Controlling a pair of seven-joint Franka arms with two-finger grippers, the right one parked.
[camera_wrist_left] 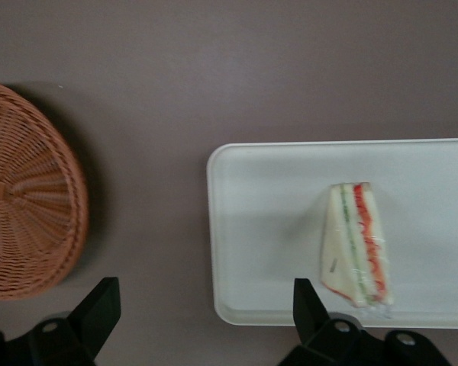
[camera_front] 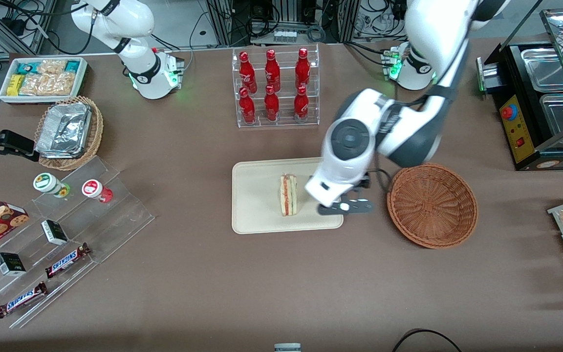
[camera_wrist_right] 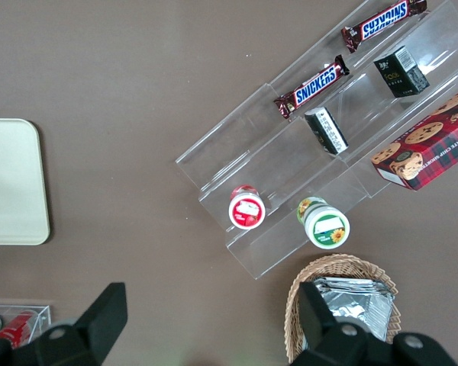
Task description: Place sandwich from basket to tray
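Where the cream tray lies on the brown counter, the sandwich rests on it, standing on an edge with its red, orange and green cut edge turned up. The tool hangs above the tray's rim on the basket side, fingers spread wide, nothing between them. The reddish-brown wicker basket sits just beside the tray, toward the working arm's end, apart from it. A rack of red bottles stands farther from the front camera.

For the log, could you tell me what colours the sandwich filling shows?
Red, orange and green layers on the sandwich, clearest in the left wrist view.
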